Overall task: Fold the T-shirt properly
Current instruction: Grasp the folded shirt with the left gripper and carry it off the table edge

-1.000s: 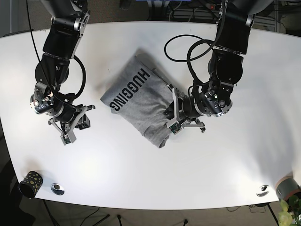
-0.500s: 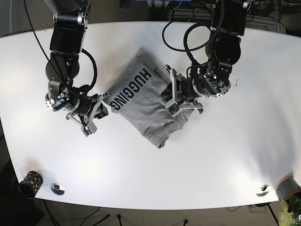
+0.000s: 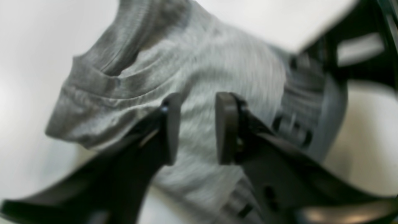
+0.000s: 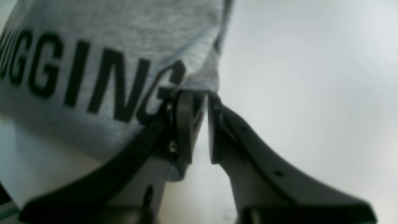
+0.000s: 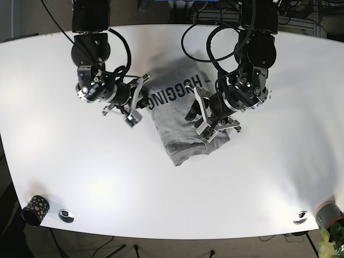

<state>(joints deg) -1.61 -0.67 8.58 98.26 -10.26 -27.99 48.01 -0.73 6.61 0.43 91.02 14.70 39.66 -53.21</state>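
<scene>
— Both grippers on the shirt [image 5: 183,115] mid-table?
— Yep. Right gripper [image 4: 199,102] pushed against its edge by the lettering; left gripper [image 3: 197,127] sat over the fabric, fingers parted.

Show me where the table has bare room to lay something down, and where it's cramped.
Widest bare stretch: the front of the white table, between the T-shirt above and the speckled cup and small round discs at the front corners. The far left and right ends are bare too. Cramped: mid-table, where the left pincer and right pincer flank the shirt.
</scene>
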